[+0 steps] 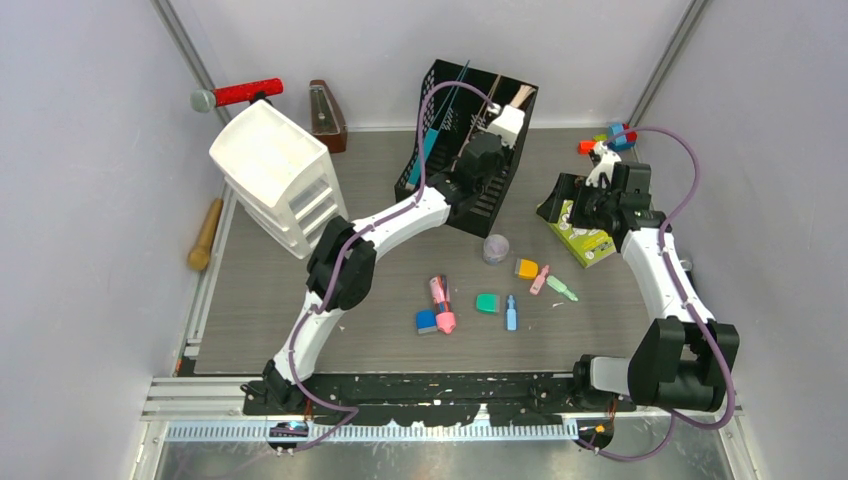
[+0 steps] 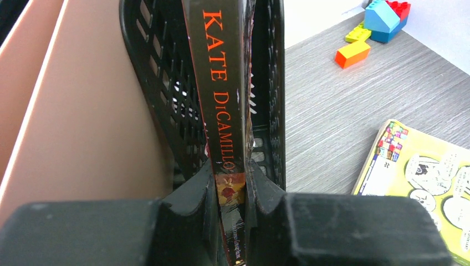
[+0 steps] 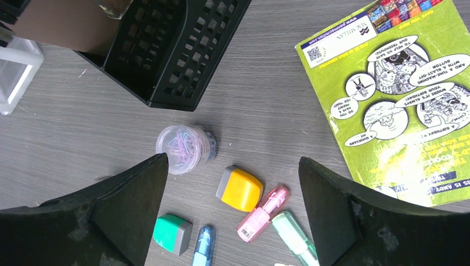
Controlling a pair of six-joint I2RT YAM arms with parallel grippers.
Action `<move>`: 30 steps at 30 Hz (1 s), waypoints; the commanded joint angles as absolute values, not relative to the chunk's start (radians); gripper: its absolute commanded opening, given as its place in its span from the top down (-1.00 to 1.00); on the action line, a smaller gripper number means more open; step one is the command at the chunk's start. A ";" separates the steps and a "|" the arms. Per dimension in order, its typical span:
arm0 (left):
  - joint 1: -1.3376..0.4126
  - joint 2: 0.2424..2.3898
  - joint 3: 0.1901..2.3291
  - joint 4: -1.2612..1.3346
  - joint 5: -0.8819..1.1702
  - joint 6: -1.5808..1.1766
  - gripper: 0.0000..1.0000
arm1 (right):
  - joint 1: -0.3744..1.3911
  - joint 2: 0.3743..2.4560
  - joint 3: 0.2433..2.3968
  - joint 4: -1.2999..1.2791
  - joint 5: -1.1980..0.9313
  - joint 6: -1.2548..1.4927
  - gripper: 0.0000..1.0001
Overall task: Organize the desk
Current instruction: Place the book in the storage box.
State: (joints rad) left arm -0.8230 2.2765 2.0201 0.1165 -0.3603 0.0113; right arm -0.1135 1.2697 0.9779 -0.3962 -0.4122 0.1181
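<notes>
My left gripper (image 2: 235, 188) is shut on the spine of a dark book (image 2: 224, 100) with orange lettering, which stands upright inside the black mesh file rack (image 1: 470, 160) at the back of the desk (image 1: 300, 330). My right gripper (image 3: 231, 160) hangs open and empty above the desk, beside a yellow-green book (image 3: 399, 94) lying flat. Below it lie a jar of paper clips (image 3: 185, 147), an orange sharpener (image 3: 241, 188), a green sharpener (image 3: 172, 233), and pink (image 3: 263, 213), green (image 3: 294, 235) and blue (image 3: 203, 244) highlighters.
A white drawer unit (image 1: 275, 175) stands at the back left with a metronome (image 1: 327, 115) behind it. Toy bricks (image 1: 610, 140) sit at the back right. A pink tube and a blue sharpener (image 1: 427, 321) lie mid-desk. A wooden stick (image 1: 205, 235) lies off the left edge.
</notes>
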 commanded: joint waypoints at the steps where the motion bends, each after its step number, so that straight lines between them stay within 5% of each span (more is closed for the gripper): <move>1: -0.812 2.267 2.032 0.021 -0.422 -0.065 1.00 | -0.117 1.282 1.024 -0.404 -0.432 0.098 -0.88; 15: -0.812 2.213 1.953 -0.099 -0.368 -0.171 1.00 | -0.117 1.277 1.026 -0.411 -0.448 0.101 -0.89; 20: -0.811 2.191 1.891 -0.043 -0.404 -0.106 0.65 | -0.117 1.284 1.027 -0.413 -0.454 0.100 -0.89; 30: -0.811 2.193 1.886 -0.006 -0.394 -0.036 0.45 | -0.117 1.295 1.030 -0.418 -0.457 0.098 -0.89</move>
State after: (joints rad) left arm -0.8246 2.1868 1.9228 0.0525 -0.3706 -0.0303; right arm -0.1135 1.2915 0.9901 -0.4320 -0.4423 0.1074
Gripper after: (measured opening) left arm 0.266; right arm 0.942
